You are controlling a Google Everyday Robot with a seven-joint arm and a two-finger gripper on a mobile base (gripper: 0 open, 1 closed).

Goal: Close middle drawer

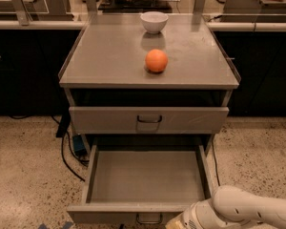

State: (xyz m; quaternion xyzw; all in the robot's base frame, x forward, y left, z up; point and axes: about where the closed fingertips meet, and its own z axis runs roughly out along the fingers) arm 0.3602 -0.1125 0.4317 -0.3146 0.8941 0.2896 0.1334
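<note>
At the bottom edge, camera view: the gripper (pixel 179 222) sits low against the right part of the front panel of the middle drawer (pixel 105 214), at the end of the white arm (pixel 250 208).
Gripper state: cannot tell whether it is apart or together; its tip is cut off by the frame.
Risk, off-centre push: contact looks right of the handle (pixel 149 218), so the drawer could skew and bind on its runners.
Risk, slip: a glancing push could slide off the panel, leaving the drawer open.
Risk, jolt: a hard shove could shake the cabinet top (pixel 105 56) and set the orange (pixel 156 60) rolling; the white bowl (pixel 154 21) seems steadier.
Drawer position: pulled far out below the upper drawer (pixel 100 119), which is nearly flush.
Drawer look: wide, shallow, grey metal, nothing inside, with a low plain front and a small dark U-shaped pull.
</note>
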